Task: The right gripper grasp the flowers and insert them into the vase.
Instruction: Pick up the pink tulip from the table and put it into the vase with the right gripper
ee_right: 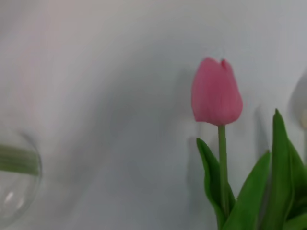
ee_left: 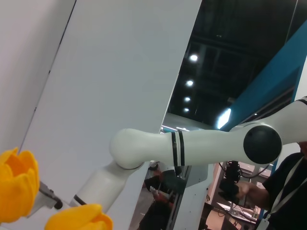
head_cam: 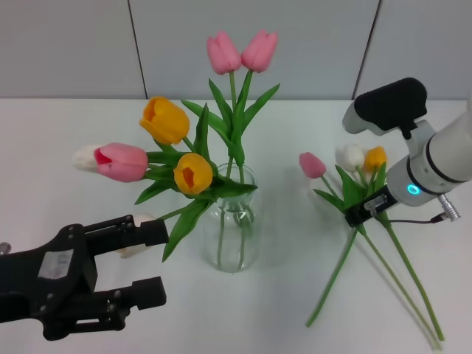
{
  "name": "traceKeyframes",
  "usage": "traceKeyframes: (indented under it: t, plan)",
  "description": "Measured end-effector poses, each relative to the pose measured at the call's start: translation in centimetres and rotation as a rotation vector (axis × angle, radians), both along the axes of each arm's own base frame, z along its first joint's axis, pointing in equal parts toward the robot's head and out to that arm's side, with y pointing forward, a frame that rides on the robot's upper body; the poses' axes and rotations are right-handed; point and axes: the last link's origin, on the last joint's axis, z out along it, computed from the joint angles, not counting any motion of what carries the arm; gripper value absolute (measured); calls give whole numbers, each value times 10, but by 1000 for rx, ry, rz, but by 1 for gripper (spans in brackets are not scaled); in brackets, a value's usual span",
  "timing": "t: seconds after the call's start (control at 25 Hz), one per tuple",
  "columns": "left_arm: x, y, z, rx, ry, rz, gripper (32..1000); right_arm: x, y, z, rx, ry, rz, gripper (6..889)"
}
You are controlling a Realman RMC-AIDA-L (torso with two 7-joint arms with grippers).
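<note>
Item: the flowers [head_cam: 313,164], one pink tulip, lying on the worktop [head_cam: 66,133], bud just ahead of my right pincer [head_cam: 366,210]. Light, stiff, slippery stem; best gripped where the leaves join it. Pincer finger state: cannot tell. The vase [head_cam: 233,221] stands to the left of the bud.

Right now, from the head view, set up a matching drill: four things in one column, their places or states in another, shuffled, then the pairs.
Things:
1. vase
2. pink tulip
3. left gripper
4. right gripper

Places or states:
A. down among the stems of three loose tulips
B. low on the robot's left, open and holding nothing
C. lying on the table, leftmost of the loose three
D. upright at the middle, holding a bunch of tulips

Pairs: 1-D, 2-C, 3-B, 4-A
</note>
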Motion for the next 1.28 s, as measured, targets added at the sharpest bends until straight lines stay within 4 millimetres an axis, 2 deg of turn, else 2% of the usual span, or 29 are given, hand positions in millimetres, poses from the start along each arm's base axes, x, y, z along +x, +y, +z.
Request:
traceKeyframes:
  t: [0.24, 0.48, 0.92, 1.12, 1.28]
  plan:
    - [-1, 0, 1, 2, -1, 1, 814, -2, 5, 19, 32, 9, 20, 56]
    - [-2, -2, 1, 3, -2, 8, 814, -6, 8, 55, 106, 41, 65, 54]
    - [-5, -3, 4, 6, 3, 13, 814, -50, -2, 124, 289, 268, 294, 52]
    - [-5, -3, 4, 6, 5, 14, 814, -85, -20, 160, 364, 373, 473, 52]
    - [-6, -4, 4, 6, 6, 15, 814, -111, -36, 176, 386, 490, 619, 51]
